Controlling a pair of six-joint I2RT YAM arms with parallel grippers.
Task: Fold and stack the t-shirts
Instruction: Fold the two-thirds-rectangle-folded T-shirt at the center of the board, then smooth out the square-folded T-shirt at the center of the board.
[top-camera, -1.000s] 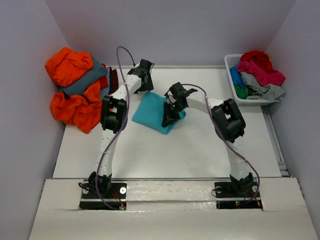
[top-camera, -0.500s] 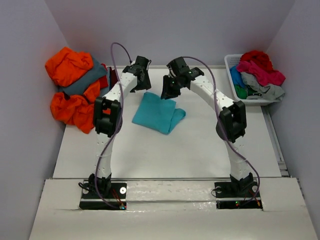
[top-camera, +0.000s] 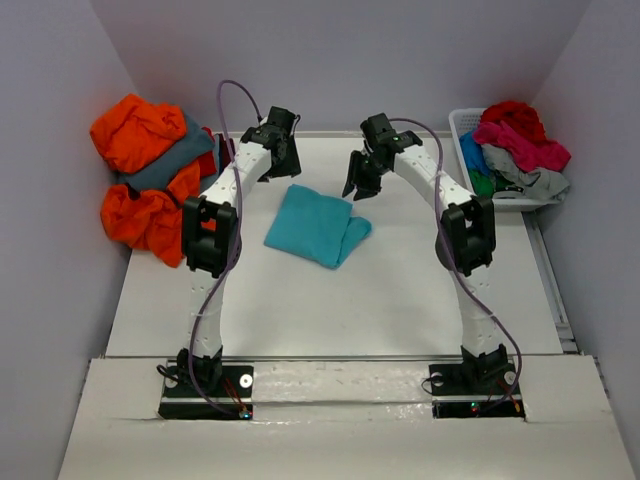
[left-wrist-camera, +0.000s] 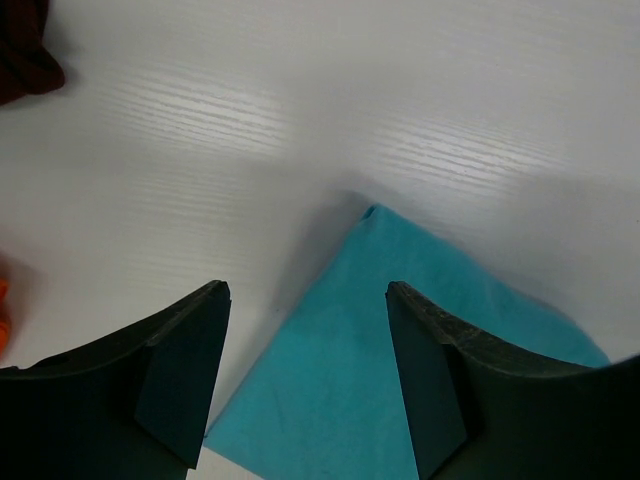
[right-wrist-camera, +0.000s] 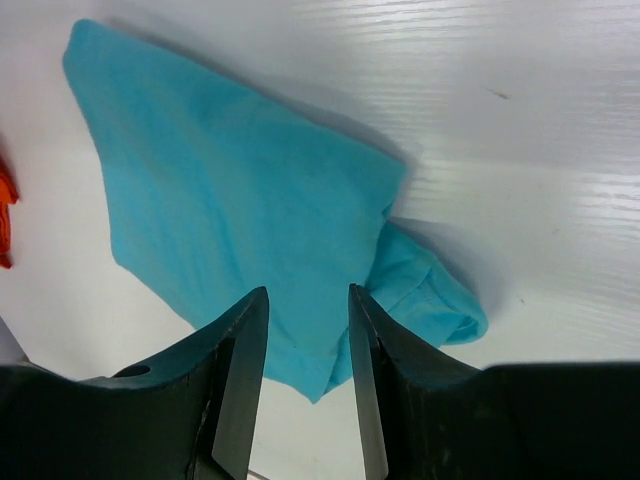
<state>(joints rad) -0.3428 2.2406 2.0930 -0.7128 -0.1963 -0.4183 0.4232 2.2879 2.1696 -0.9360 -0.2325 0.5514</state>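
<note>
The turquoise t-shirt (top-camera: 316, 228) lies folded on the white tabletop (top-camera: 300, 300), mid-table, its lumpy end toward the right. Left end effector (top-camera: 287, 172) hovers above the shirt's far corner, fingers wide apart, holding nothing. Right end effector (top-camera: 359, 188) hangs over the shirt's far right side, fingers parted narrowly, empty too. Orange t-shirts (top-camera: 140, 215) are heaped at the left, and the white basket (top-camera: 462, 135) at far right holds more.

turquoise t-shirt (top-camera: 315, 228), white table (top-camera: 400, 290)
</note>
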